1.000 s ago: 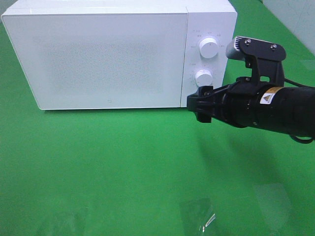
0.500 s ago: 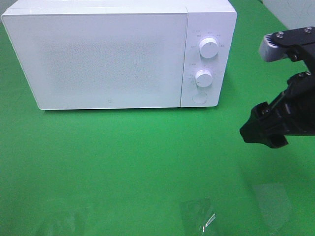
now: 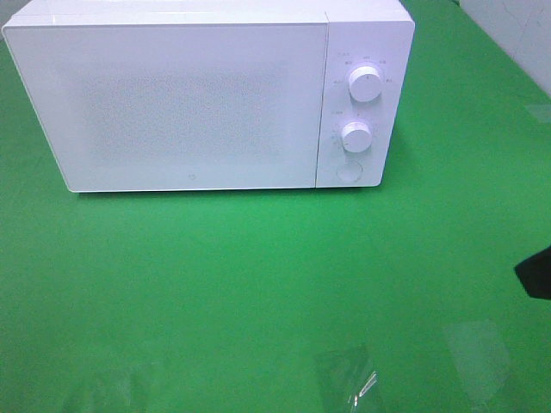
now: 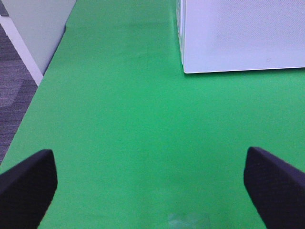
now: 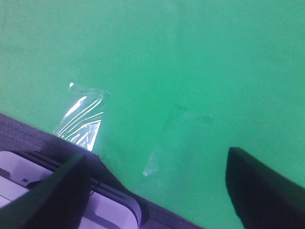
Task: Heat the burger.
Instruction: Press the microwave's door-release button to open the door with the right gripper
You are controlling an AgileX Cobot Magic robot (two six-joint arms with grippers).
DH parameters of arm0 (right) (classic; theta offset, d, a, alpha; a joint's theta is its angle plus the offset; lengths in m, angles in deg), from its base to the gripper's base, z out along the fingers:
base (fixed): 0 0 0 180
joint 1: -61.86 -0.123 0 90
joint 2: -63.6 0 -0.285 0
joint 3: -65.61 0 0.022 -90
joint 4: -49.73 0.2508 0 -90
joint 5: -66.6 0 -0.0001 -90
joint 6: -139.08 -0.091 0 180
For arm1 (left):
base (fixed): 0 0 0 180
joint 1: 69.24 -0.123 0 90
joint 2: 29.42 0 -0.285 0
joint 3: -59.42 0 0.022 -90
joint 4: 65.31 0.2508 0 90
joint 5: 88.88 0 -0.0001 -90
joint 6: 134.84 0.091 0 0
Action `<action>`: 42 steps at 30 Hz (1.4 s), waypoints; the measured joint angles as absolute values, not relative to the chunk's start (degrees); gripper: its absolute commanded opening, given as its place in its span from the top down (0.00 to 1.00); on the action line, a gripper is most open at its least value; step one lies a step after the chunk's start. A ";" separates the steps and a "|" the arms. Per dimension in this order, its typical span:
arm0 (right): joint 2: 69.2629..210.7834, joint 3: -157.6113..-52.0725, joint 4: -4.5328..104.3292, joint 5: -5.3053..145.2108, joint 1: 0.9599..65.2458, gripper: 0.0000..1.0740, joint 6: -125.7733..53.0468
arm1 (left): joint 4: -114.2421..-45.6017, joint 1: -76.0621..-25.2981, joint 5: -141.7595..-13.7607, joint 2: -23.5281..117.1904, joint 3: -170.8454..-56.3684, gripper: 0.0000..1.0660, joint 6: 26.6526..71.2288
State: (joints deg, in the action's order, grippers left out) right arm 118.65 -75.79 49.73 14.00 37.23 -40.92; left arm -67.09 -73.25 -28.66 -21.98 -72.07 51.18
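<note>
The burger shows in no view. The white microwave [image 3: 189, 103] stands at the back of the green table with its door shut; one corner of it appears in the left wrist view [image 4: 238, 33]. My left gripper [image 4: 151, 191] is open over bare green cloth, well short of the microwave, with nothing between its fingers. My right gripper [image 5: 157, 191] is open too, above the table's front edge, and holds nothing. In the exterior high view only a black bit of the right arm [image 3: 535, 274] shows at the right edge.
The microwave's panel carries two knobs [image 3: 366, 83] [image 3: 355, 136] and a round button [image 3: 349, 171]. Clear tape patches [image 3: 344, 374] [image 3: 478, 348] lie on the cloth near the front. The left table edge [image 4: 45, 81] drops to grey floor.
The right arm has drawn back from the microwave's control panel, moving right and toward the front until it has almost left the exterior high view. The microwave has not moved.
</note>
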 measured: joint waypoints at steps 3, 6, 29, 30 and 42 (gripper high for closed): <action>112.12 -75.79 49.73 13.03 37.92 0.29 -40.92 | -67.09 -73.25 -28.66 -21.98 -72.07 0.06 51.18; 108.45 -75.79 49.73 12.74 39.00 0.29 -40.92 | -67.09 -73.25 -28.66 -21.98 -72.07 0.06 51.18; 75.85 -68.46 50.76 12.06 58.94 0.29 -40.92 | -67.09 -73.25 -28.66 -21.98 -72.07 0.06 51.18; 75.85 -68.46 50.76 12.06 58.94 0.29 -40.92 | -67.09 -73.25 -28.66 -21.98 -72.07 0.06 51.18; 71.04 -67.83 51.39 11.88 59.34 0.30 -40.92 | -67.03 -73.25 -28.66 -21.98 -72.07 0.06 51.18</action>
State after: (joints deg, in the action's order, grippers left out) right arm 71.04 -67.83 51.39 11.88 59.34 -40.92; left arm -67.03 -73.25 -28.66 -21.98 -72.07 51.18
